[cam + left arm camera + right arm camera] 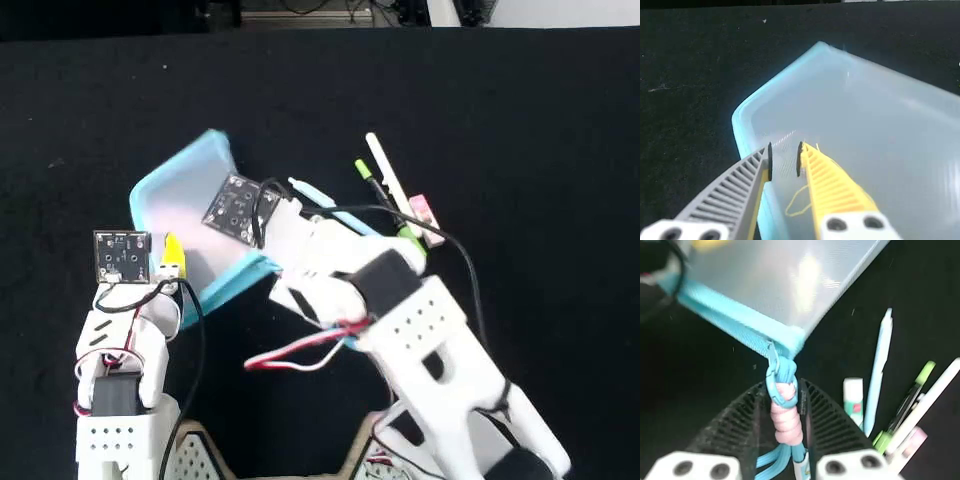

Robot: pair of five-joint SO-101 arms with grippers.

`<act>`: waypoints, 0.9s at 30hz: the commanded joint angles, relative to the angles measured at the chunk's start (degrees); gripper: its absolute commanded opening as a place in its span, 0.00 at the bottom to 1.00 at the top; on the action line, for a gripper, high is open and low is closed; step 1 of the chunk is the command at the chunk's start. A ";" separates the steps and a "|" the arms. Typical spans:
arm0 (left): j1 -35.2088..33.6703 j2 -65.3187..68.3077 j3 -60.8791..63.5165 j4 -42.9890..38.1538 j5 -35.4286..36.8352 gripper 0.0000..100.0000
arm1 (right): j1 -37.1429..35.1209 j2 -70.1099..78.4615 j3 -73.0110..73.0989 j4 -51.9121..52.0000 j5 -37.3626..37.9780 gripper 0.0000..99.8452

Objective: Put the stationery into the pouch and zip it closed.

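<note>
The translucent pouch point(180, 200) with blue trim is held up left of centre above the black table. My left gripper point(785, 160) is part open with both fingertips over the pouch's point(865, 125) panel, inside its blue edge. My right gripper point(784, 386) is shut on the zipper pull point(785, 415), a blue ring with a pink strap, at the corner of the pouch point(780, 280). The stationery lies outside the pouch: a light blue pen point(880, 370), a green marker point(385, 205), a white pen point(385, 170) and a pink eraser point(425, 212).
A small white and green stick point(854, 397) lies beside the blue pen. The right arm point(420, 330) crosses above the table from the front right and covers part of the stationery. Bare black table point(500, 120) spreads behind and to the far right.
</note>
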 commanded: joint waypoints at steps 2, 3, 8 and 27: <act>0.92 0.00 1.27 0.26 0.44 0.11 | -2.02 -4.70 -4.35 -7.12 0.18 0.01; 1.54 0.00 1.27 1.05 0.18 0.11 | -1.93 -4.88 -4.26 -9.14 0.18 0.01; 8.04 -0.09 1.27 3.96 -0.09 0.11 | -2.37 -4.88 -4.18 -17.67 0.18 0.01; 12.44 -0.26 1.27 3.69 0.26 0.12 | -7.21 -5.32 -8.48 -20.92 -4.13 0.01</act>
